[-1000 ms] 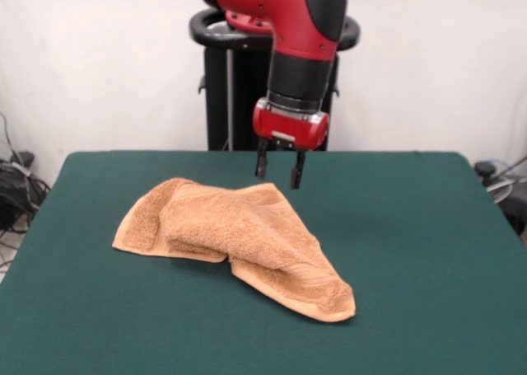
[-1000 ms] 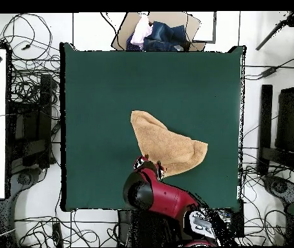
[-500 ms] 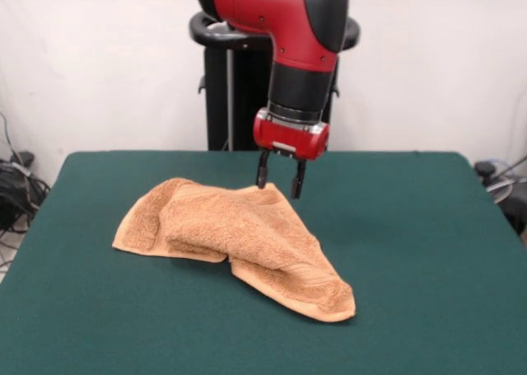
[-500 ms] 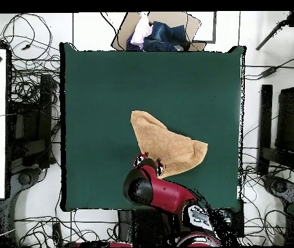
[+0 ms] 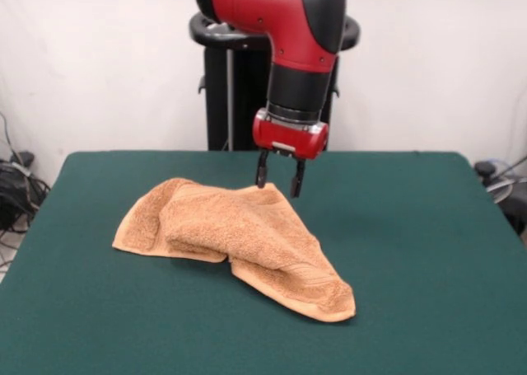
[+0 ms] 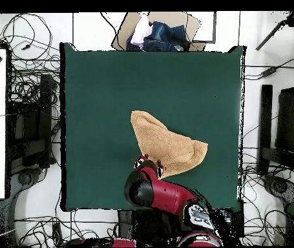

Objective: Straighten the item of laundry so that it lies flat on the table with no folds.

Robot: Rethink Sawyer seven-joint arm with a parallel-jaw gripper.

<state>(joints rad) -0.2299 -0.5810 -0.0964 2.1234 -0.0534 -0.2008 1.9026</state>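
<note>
Your table carries the towel bunched near its middle, long axis slanting from the pedestal side toward the camera in the front view; the gripper, fingers spread and empty, sits right at the towel's far peaked edge, so the cloth stretches away from it toward the camera
</note>
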